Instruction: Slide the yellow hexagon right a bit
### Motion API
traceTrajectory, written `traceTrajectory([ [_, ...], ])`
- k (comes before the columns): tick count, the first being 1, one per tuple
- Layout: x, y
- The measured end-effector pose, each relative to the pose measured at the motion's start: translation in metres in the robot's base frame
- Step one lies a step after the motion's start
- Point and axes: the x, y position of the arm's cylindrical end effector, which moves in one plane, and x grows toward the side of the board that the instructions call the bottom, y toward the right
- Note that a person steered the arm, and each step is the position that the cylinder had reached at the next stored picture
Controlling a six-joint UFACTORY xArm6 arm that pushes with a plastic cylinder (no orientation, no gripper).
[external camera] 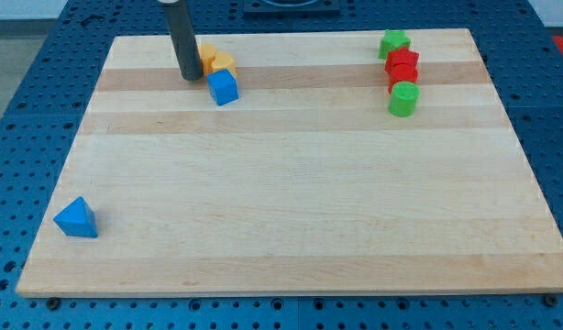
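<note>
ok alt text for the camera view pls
My tip sits at the left edge of the yellow hexagon near the wooden board's top left, a blue cube just below it. Green and red blocks cluster top right; a blue triangle lies bottom left.

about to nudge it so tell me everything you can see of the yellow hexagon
The yellow hexagon is a small, flat-topped orange-yellow block, matte and plastic-looking, lying flat on the wooden board near its top-left corner. Its left part is hidden behind my rod, so the full outline cannot be made out. My tip sits at its left edge, seemingly touching it. The blue cube lies just below it towards the view's bottom, close against it; whether they touch is unclear.
</note>
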Motion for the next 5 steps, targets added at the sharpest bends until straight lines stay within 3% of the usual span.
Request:
traceTrajectory([
  [5,-0.031,-0.020],
])
